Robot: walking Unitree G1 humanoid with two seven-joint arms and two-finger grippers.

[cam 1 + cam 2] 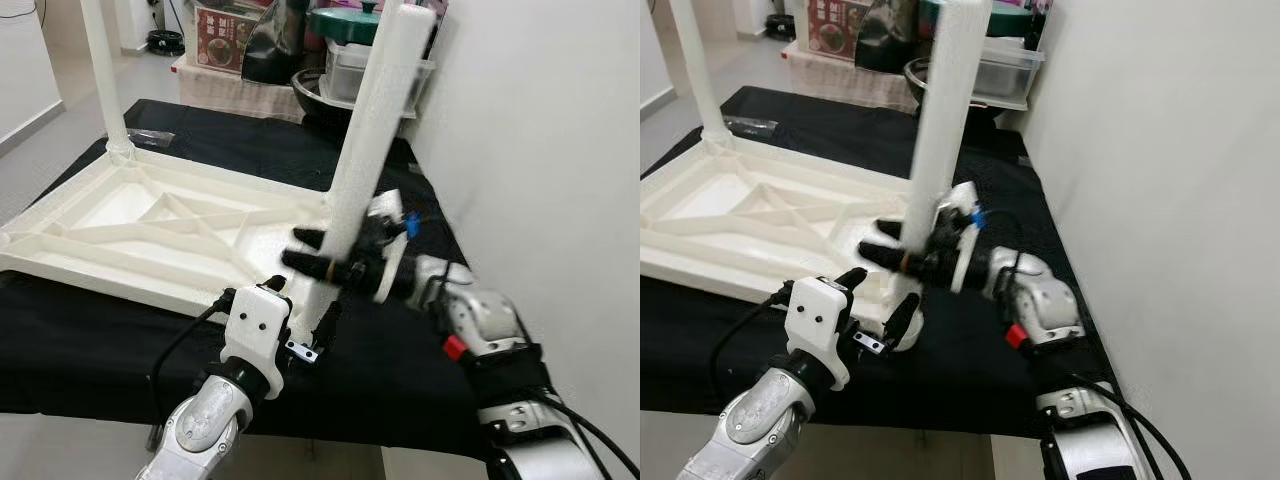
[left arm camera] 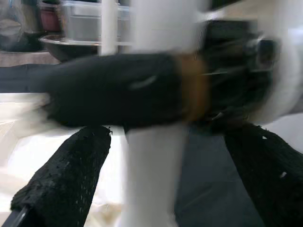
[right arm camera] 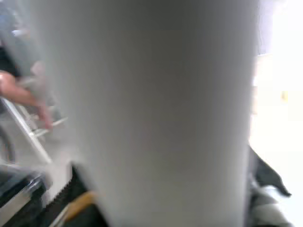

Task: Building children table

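Note:
A white children's table top (image 1: 150, 235) lies upside down on a black cloth (image 1: 120, 350). One white leg (image 1: 100, 70) stands upright in its far left corner. A second white leg (image 1: 375, 130) stands at the near right corner, leaning slightly. My right gripper (image 1: 315, 255) is shut on this leg low down, reaching in from the right. My left gripper (image 1: 300, 305) sits open at the foot of that leg. In the left wrist view its fingers (image 2: 66, 175) stand either side of the leg (image 2: 151, 179). In the right wrist view the leg (image 3: 165, 109) is very close and blurred.
A white wall (image 1: 540, 150) runs close along the right side. Behind the table stand a dark bowl (image 1: 320, 90), a clear box with a green lid (image 1: 345, 25) and a red carton (image 1: 225, 40). The cloth's front edge (image 1: 100, 415) is just before me.

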